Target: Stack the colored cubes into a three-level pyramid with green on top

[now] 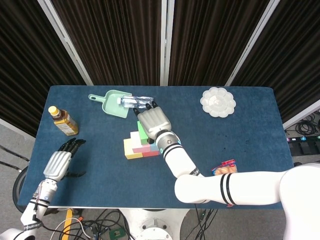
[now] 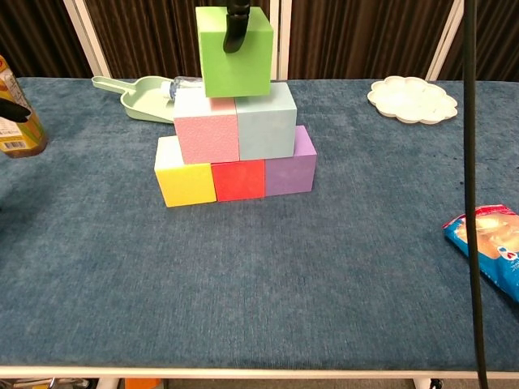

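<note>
My right hand [image 1: 152, 122] grips the green cube [image 2: 235, 50] from above; one dark finger [image 2: 237, 24] lies over its front face. The cube hovers at or just on the second level, over the seam between the pink cube [image 2: 207, 130] and the light blue cube [image 2: 266, 121]; I cannot tell whether it touches them. Below them stand the yellow cube [image 2: 185, 182], the red cube [image 2: 238, 180] and the purple cube [image 2: 290, 168] in a row. From the head view the hand covers the right part of the stack [image 1: 134, 147]. My left hand [image 1: 59, 162] hovers over the table's left side, holding nothing.
A tea bottle [image 1: 63, 120] stands at the far left. Behind the stack a green scoop [image 2: 138, 93] holds a clear bottle [image 1: 135, 101] lying on its side. A white palette dish [image 2: 411, 99] sits back right, and a snack packet [image 2: 493, 251] front right.
</note>
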Available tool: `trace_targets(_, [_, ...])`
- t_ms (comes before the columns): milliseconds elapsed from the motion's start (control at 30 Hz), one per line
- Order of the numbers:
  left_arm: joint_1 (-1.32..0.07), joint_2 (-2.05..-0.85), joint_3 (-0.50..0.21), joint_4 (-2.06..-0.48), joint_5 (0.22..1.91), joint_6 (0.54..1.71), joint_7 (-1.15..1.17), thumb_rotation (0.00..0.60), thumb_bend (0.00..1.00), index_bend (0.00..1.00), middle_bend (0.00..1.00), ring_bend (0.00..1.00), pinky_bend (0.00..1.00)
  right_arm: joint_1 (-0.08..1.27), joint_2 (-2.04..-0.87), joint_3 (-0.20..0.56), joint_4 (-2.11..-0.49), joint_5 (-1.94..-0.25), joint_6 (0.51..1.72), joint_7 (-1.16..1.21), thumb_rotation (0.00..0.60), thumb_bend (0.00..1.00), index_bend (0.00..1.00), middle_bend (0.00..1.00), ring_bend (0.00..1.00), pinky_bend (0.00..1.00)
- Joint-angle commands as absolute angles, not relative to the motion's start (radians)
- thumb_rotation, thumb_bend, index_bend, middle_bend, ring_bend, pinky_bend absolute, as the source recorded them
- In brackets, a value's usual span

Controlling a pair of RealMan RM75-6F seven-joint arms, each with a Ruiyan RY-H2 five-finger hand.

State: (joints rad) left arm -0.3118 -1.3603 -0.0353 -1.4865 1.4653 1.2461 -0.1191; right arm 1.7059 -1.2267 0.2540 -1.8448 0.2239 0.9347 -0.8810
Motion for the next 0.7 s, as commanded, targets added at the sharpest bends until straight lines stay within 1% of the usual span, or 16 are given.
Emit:
trace_targets(33, [-0.311,-1.358,-0.033,-1.492,1.468,1.247,-0.116,0.6,0.04,0.11,0.1,0.03,0.14,1.711,-1.233,0.254,-1.841,0.231,0.934,-0.89,0.6,0.19,0.0,0.47,0.07,0.0])
trace_targets(200, [-0.311,-1.358,-0.032,-1.497,1.468,1.249,-0.11,0.6,0.04,0.11,0.09,0.03,0.14,1.722,-1.253,0.25,-1.83,0.251,0.936,-0.909,0.6,0.19,0.0,0.47,0.07,0.0])
trace_targets(333, [-0.312,-1.355,-0.035,-1.5,1.461,1.243,-0.122,0.6,0.04,0.11,0.09,0.0,0.14,1.727,-1.265,0.255,-1.82,0.259,0.939,-0.916,0.6,0.19,0.0,0.47,0.07,0.0])
trace_targets(467, [-0.311,-1.355,-0.033,-1.496,1.461,1.243,-0.126,0.6,0.04,0.11,0.1,0.0,0.14,1.732,-1.269,0.261,-1.816,0.271,0.95,-0.925,0.6,0.19,0.0,0.47,0.07,0.0])
trace_targets(700, [-0.312,-1.363,-0.028,-1.484,1.462,1.235,-0.143,0.6,0.04,0.11,0.1,0.0,0.14,1.753,-1.271,0.276,-1.832,0.32,0.996,-0.962,0.6,0.19,0.0,0.47,0.07,0.0])
